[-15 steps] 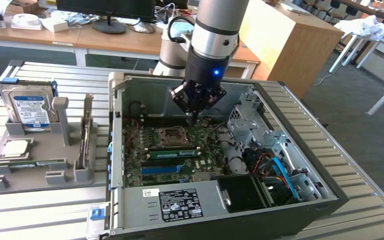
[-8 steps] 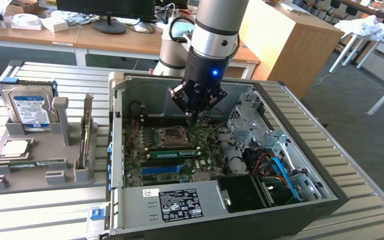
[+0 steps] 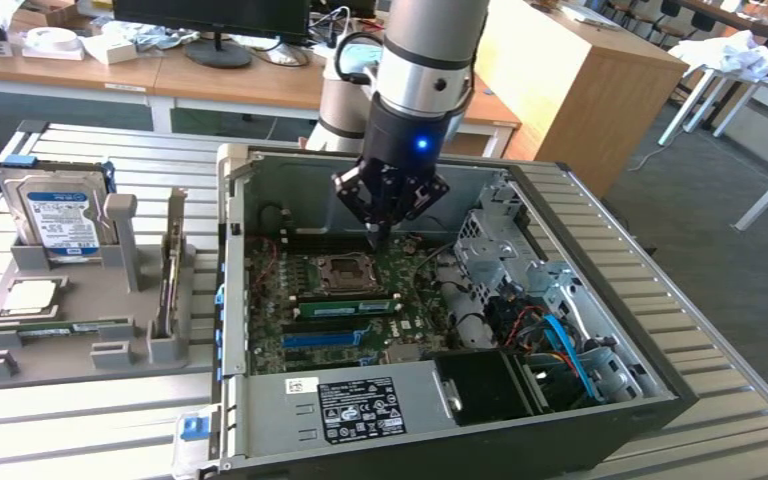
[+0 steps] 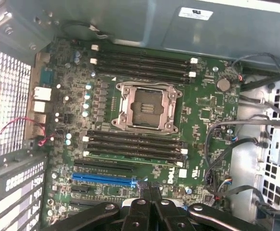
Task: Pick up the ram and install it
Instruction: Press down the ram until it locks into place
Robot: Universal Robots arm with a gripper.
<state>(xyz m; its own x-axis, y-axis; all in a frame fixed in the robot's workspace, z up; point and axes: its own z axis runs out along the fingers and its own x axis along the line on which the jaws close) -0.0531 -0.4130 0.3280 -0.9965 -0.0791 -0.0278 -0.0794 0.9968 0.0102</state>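
While the claw (image 3: 381, 232) hangs closed and empty, a long green ram (image 3: 344, 307) sits seated in the motherboard (image 3: 307, 345).

A table (image 3: 704, 330) of pale metal slats carries everything. On it, toward the exterior view's right, stands an open black computer case (image 3: 244, 330) lying on its side, its green motherboard facing up. Just beside the case, on the exterior view's left, sits a grey holder stand (image 3: 71, 345) resting flat on the slats. A small blue-and-white clip (image 3: 195, 428) lies on the slats at the case's near corner. Bare slats run along the table's edges.
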